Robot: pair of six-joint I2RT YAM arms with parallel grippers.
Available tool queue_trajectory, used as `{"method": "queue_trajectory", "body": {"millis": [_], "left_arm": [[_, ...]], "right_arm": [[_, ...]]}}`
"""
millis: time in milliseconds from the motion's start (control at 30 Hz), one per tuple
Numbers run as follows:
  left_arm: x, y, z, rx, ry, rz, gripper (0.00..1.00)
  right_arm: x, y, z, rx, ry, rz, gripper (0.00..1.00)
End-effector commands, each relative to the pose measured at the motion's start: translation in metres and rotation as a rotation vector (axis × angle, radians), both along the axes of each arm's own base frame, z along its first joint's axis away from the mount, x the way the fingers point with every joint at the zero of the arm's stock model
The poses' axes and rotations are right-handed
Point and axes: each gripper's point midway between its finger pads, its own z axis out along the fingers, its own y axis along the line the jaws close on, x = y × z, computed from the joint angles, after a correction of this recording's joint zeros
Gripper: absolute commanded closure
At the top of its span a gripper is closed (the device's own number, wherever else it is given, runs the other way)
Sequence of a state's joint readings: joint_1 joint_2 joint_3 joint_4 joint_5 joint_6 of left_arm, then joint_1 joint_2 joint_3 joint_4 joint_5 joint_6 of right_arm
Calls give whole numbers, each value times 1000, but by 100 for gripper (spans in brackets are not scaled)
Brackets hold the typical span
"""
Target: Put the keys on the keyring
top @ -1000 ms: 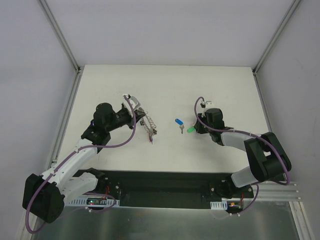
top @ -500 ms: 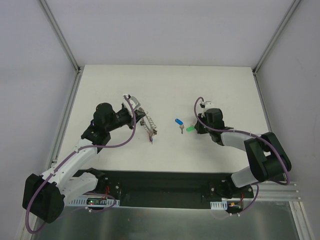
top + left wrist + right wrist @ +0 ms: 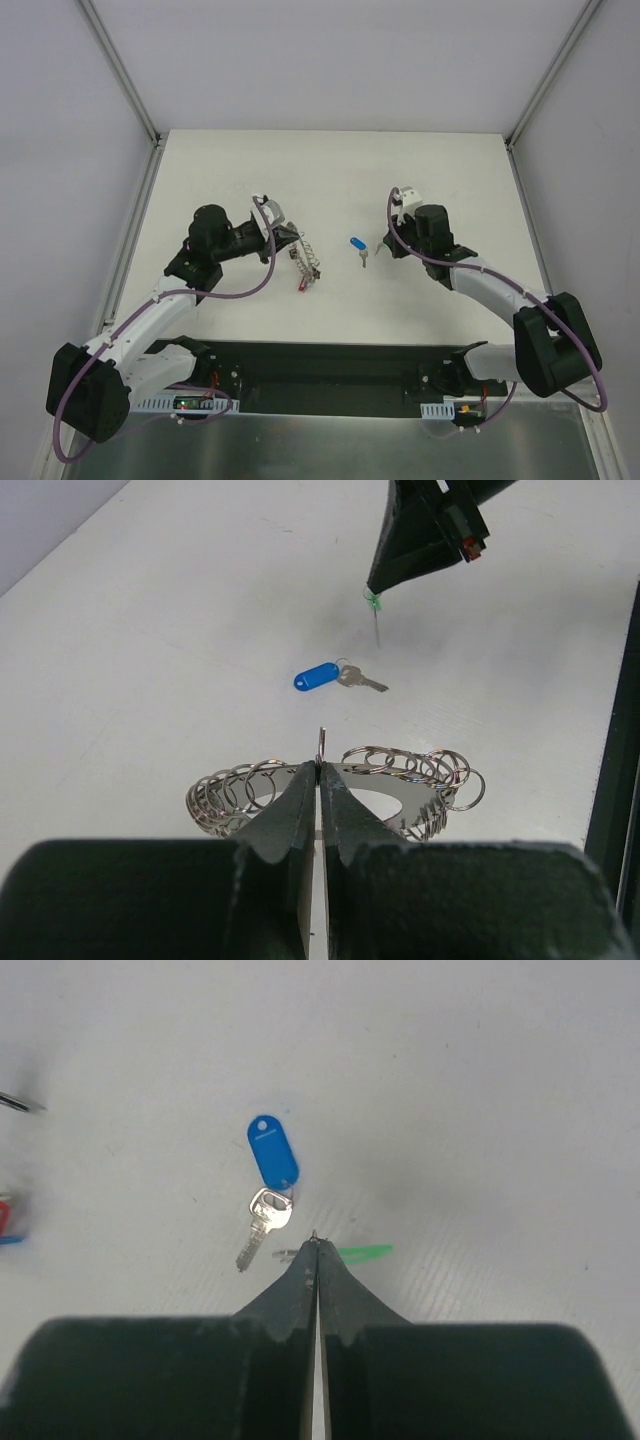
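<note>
Silvery keyring [image 3: 405, 802] hangs pinched by one small loop between our left gripper's [image 3: 320, 770] fingers. Our right gripper [image 3: 315, 1245] pinches the green-tagged key [image 3: 365, 1252]. The blue-tagged key [image 3: 272, 1160] lies on the table [image 3: 450, 170] at its 9 o'clock, 3 o'clock from the keyring.

top external: looked steeply down from high above the near edge, far off, took in whole table [image 3: 330, 160] | left wrist: sat low and close, faced across table toward right gripper [image 3: 373, 593] | right wrist: pointed slantwise down, close | shared by all three: blue-tagged key [image 3: 358, 246]
</note>
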State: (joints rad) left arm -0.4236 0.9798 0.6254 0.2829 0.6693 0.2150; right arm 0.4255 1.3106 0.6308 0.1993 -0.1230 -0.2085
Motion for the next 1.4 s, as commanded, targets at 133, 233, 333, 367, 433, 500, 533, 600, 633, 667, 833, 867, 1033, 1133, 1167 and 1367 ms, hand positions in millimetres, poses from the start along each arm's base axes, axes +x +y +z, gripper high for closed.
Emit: {"method": "queue_trajectory", "body": {"millis": [133,233,333,367,433,500,533,600,633,667,833,867,1033,1133,1167,1367], "left_arm": [[-3,-19,41,-71,-103,-143,100],[2,-20,47,-67,-130,-143,100],[12,-21,46,-46,-150,-130,100],[16,-20,45,-36,-162,-123,100],[25,-19,39,-24,-157,-98,100],[32,-15,39,-38,-151,-77,100],[34,-11,39,-44,-146,-60,100],[39,-4,47,-71,-170,-27,100],[39,0,43,-71,-169,-8,100],[40,2,43,-67,-178,-2,100],[43,7,35,-49,-183,40,100],[44,8,34,-50,-182,46,100],[47,13,28,-40,-199,83,100],[49,12,23,-39,-185,83,100],[50,11,20,-40,-174,81,100],[42,2,17,-55,-144,10,100]], "right_arm": [[9,45,84,91,-192,259,99],[11,61,105,103,-250,354,99],[16,77,119,103,-301,470,99],[14,86,123,120,-308,530,99],[26,100,141,114,-350,608,99],[24,112,151,135,-346,698,99],[28,117,160,142,-367,724,99],[38,131,182,161,-425,802,99],[41,136,187,163,-438,830,99],[48,145,198,174,-463,871,99],[48,152,189,275,-427,973,99],[48,153,191,314,-427,980,99],[43,145,204,388,-465,1025,99],[34,148,193,379,-477,1049,99],[34,149,192,371,-485,1046,99],[10,164,179,352,-517,1101,99]]}}
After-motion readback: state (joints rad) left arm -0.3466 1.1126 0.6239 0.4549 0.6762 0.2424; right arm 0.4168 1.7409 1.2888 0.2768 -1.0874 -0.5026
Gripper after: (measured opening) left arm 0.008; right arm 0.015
